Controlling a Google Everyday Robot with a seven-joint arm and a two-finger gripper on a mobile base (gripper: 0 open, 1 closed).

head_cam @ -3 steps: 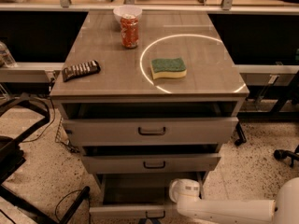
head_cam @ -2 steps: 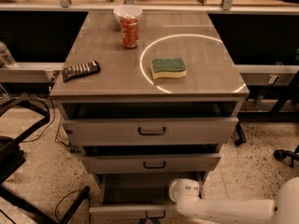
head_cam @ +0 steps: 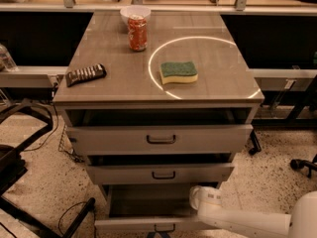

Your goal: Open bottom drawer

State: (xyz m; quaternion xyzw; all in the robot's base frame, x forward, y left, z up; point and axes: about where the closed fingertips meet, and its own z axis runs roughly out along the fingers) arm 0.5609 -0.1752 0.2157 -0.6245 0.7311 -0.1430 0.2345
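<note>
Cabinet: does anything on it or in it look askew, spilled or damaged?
Nothing looks spilled or damaged. The red can stands upright; the sponge lies flat. The top drawer and middle drawer are partly open, the bottom drawer farthest out, with the end effector at its right side. A bright light ring crosses the cabinet top.

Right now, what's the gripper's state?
Gripper: cannot be told, it is out of view; only the white arm shows, by the open bottom drawer's right side.
</note>
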